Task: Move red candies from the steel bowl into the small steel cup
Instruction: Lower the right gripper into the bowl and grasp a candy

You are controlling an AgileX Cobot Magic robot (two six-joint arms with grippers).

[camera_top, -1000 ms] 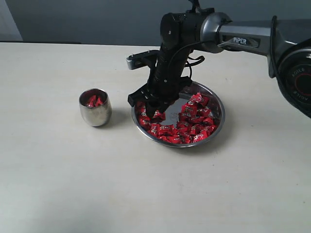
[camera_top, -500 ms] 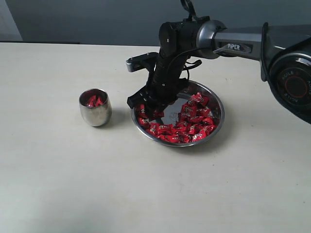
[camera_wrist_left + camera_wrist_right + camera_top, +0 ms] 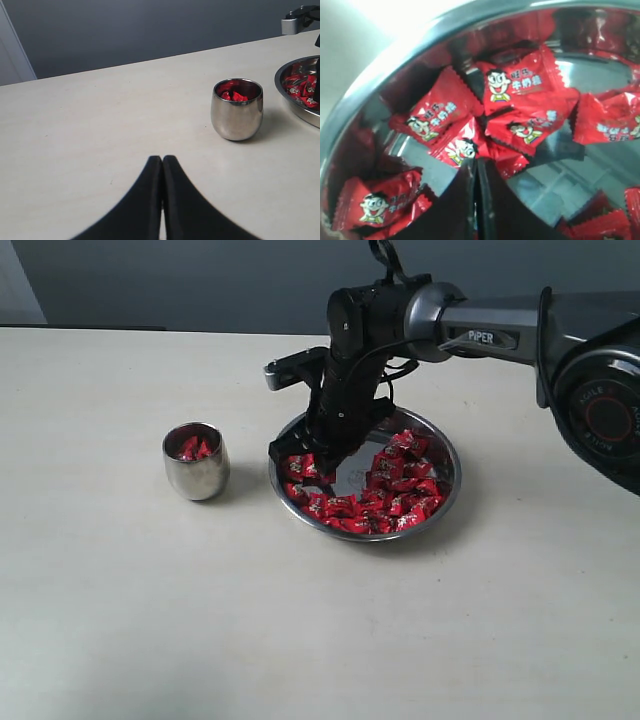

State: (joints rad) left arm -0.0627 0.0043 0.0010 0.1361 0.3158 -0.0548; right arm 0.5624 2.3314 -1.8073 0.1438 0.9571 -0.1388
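The steel bowl [image 3: 446, 502] sits at the table's middle, holding many red candies [image 3: 395, 490]. My right gripper [image 3: 305, 462] reaches down into the bowl's left side. In the right wrist view its fingers [image 3: 476, 162] are pressed together, with nothing between their tips, above the bowl's floor [image 3: 560, 185]. The small steel cup [image 3: 196, 472] stands left of the bowl with a few red candies [image 3: 190, 447] inside. My left gripper [image 3: 162, 158] hovers shut and empty over bare table, short of the cup [image 3: 237, 117].
The bowl's rim [image 3: 300, 110] shows beside the cup in the left wrist view. The right arm [image 3: 480, 325] stretches in from the right, above the bowl's far side. Pale tabletop [image 3: 150, 620] surrounds both vessels, and a dark wall stands behind.
My right gripper was open over the bowl's left side. It dipped into the candies, then closed. Cup and bowl have stayed put.
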